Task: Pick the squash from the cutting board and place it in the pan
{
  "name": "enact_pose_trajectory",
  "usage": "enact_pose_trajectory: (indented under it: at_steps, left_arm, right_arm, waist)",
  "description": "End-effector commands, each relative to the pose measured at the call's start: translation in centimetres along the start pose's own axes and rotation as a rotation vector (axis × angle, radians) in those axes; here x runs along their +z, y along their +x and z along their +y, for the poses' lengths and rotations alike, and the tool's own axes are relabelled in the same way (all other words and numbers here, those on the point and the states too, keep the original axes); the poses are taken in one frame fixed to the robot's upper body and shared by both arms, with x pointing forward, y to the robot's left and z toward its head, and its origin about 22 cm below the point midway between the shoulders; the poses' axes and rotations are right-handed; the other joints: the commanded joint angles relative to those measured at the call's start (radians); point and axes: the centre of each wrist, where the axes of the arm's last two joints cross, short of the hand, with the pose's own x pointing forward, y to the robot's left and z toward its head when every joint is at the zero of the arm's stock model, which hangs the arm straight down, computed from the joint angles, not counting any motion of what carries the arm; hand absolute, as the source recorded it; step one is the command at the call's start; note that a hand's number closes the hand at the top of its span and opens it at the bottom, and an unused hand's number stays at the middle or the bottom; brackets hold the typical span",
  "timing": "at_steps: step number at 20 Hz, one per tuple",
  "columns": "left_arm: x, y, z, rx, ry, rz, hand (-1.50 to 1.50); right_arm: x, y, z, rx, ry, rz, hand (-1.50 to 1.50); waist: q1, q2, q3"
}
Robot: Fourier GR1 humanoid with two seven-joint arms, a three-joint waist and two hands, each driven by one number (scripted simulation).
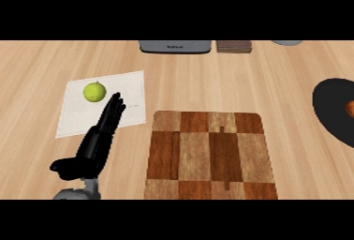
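Observation:
The checkered wooden cutting board (211,154) lies in the middle of the counter with nothing on it. At the right edge, partly cut off by the frame, sits the black pan (330,110). A small orange thing (350,108) shows inside it at the very border; too little is visible to tell whether it is the squash. My left hand (93,147) rests left of the board, open, its straight fingers pointing up the view over a white mat. My right hand is out of view.
A white mat (75,115) lies at the left with a round yellow-green fruit (95,91) on it, just beyond my left fingertips. Along the far edge stand a grey appliance (174,46), a brown box (233,46) and a grey object (287,42).

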Motion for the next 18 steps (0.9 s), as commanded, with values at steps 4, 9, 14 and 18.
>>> enact_pose_trajectory:
  at_steps: [4, 9, 14, 18]
  left_arm:
    - [0.7, -0.5, 0.9, -0.006, 0.019, 0.017, 0.00]
    - [-0.1, -0.4, 0.0, -0.008, -0.006, 0.018, 0.00]
    - [0.8, -0.4, 2.3, 0.012, 0.020, 0.021, 0.00]
    - [0.2, 0.1, -1.2, -0.009, 0.021, 0.000, 0.00]
  right_arm:
    - [4.2, -1.3, -3.3, -0.031, 0.090, -0.073, -1.50]
    - [4.1, -2.1, -2.1, -0.007, 0.100, -0.087, -1.50]
    - [5.6, -4.0, -1.0, 0.020, 0.118, -0.075, -1.50]
    - [5.1, -1.9, -3.4, 0.061, 0.104, -0.052, -1.50]
  waist:
    - [-0.012, -0.005, -0.001]
    - [-0.010, -0.004, -0.001]
    - [-0.004, -0.007, -0.001]
    - [-0.009, -0.007, -0.001]
